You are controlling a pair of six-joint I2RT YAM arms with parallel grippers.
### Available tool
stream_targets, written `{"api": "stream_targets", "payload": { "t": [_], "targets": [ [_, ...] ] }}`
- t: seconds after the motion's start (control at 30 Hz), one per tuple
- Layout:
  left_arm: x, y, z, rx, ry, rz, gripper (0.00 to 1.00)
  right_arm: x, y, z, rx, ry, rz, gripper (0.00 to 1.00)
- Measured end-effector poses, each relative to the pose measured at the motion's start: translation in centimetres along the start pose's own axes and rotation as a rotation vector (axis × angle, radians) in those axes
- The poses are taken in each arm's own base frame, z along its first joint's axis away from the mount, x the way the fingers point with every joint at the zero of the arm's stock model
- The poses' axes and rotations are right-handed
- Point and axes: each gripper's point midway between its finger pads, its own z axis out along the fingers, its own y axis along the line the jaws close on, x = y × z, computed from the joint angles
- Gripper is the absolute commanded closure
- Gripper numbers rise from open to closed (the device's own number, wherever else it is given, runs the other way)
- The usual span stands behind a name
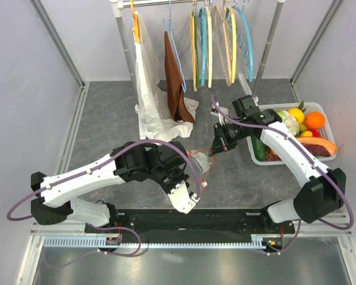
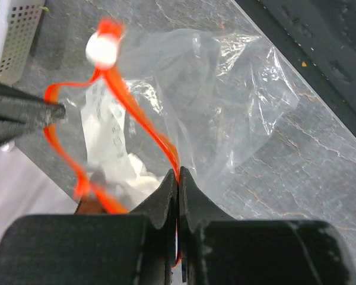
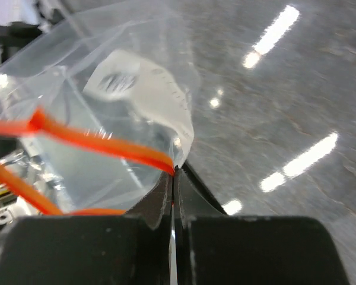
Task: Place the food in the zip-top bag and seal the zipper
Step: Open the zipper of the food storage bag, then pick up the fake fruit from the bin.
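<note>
l. gripper (image 2: 178, 178) & r. gripper (image 3: 174, 175) each clenched on the zipper (image 2: 139, 116). zip-top bag (image 1: 200, 163), mouth parted, by near edge of table (image 1: 101, 119).

**Zip-top bag** (image 2: 225, 107), ahead of the left gripper (image 2: 178, 178): clear thin plastic film, crinkled and glossy, with bright glints along its folds.

**Zipper** (image 2: 143, 122), pinched at that gripper's tips: smooth orange-red plastic strip, slightly shiny.

**Fingers** (image 2: 160, 202) of the left gripper and of the right gripper (image 3: 175, 175): matt black, by the look hard plastic.

**Table** (image 3: 296, 71), beneath and beyond the right gripper: grey, stone-veined, polished, mirroring the lamps.

**Basket** (image 2: 18, 41), beside the right arm: white perforated plastic, matt.
</note>
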Motion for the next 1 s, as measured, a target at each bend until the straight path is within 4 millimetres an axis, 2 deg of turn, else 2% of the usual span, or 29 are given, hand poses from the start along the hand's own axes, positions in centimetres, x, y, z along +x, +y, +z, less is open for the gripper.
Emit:
{"api": "stream_targets", "payload": {
  "t": [0.1, 0.23, 0.33, 0.37, 0.43, 0.47, 0.57, 0.6, 0.67, 0.8, 0.9, 1.0],
  "targets": [
    [0.2, -0.1, 0.0, 0.002, 0.004, -0.003, 0.98, 0.7, -2.5, 0.4, 0.067, 0.018, 0.018, 1.0],
    [0.9, 0.4, 1.3, -0.01, 0.006, -0.016, 0.98, 1.6, -4.7, 1.1, 0.148, 0.045, 0.019, 1.0],
    [1.6, 0.5, 3.1, -0.016, 0.012, -0.012, 0.98, 1.7, -6.0, 1.3, 0.205, 0.048, 0.009, 0.81],
    [1.8, 0.3, 3.7, -0.011, 0.015, -0.007, 0.98, 1.7, -6.2, 1.2, 0.212, 0.048, 0.003, 0.68],
    [2.0, 0.1, 4.4, -0.006, 0.015, 0.005, 0.98, 1.6, -6.5, 1.1, 0.223, 0.043, -0.001, 0.5],
    [2.0, 0.0, 4.6, -0.004, 0.015, 0.009, 0.98, 1.5, -6.7, 1.0, 0.228, 0.039, -0.009, 0.38],
    [1.8, 0.8, 5.0, -0.03, -0.005, 0.018, 0.98, 1.2, -6.9, 0.5, 0.244, 0.023, -0.043, 0.21],
    [1.7, 1.1, 5.1, -0.041, -0.014, 0.021, 0.98, 1.1, -6.8, 0.3, 0.249, 0.015, -0.055, 0.18],
    [1.5, 1.8, 5.4, -0.066, -0.036, 0.032, 0.98, 0.8, -6.6, -0.5, 0.265, -0.01, -0.087, 0.11],
    [1.3, 1.9, 6.5, -0.08, -0.068, 0.05, 0.98, -0.7, -5.7, -2.7, 0.298, -0.085, -0.16, 0.05],
    [1.2, 1.6, 7.3, -0.074, -0.086, 0.058, 0.98, -2.5, -4.8, -5.4, 0.324, -0.169, -0.214, 0.06],
    [1.1, 1.9, 7.3, -0.087, -0.1, 0.059, 0.98, -3.9, -4.7, -9.0, 0.376, -0.27, -0.25, 0.06]
  ]
}}
